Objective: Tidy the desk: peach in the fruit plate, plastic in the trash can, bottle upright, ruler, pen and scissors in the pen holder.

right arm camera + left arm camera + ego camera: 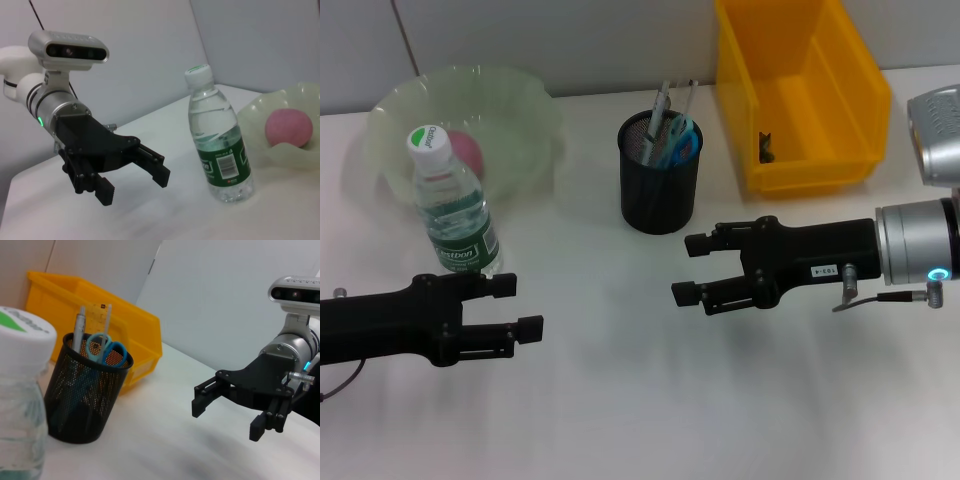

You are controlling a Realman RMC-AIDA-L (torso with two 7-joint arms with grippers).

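Left tool (518, 307): hovered low over the tabletop (620, 400) on the robot's left, fingers spread with nothing between them, just in front of the bottle; it also showed in the right wrist view (135, 172), apart from the bottle.
Right tool (692, 270): hovered over the middle of the tabletop, in front of the pen holder, fingers spread and empty; the left wrist view (227, 407) showed it well clear of the holder.
Bottle (455, 205): stood upright on the tabletop, white cap with a green patch on top, green label around the lower body, clear liquid inside; it stood just in front of the fruit plate.
Peach (463, 152): a pink round fruit, lay inside the fruit plate, partly hidden behind the bottle in the head view and plainly visible in the right wrist view (285, 127).
Fruit plate (520, 110): a pale green translucent dish with a wavy rim, at the far left of the tabletop.
Pen holder (660, 190): a black mesh cup, upright, near the middle of the far side, beside the yellow bin.
Scissors (107, 351): blue handles stuck up out of the pen holder.
Pen (79, 330): stood in the pen holder, grey, leaning at the rim.
Ruler (102, 315): clear, stood upright in the pen holder behind the scissors.
Yellow bin (800, 90): sat at the far right; a small dark item lay in it, too small to identify.
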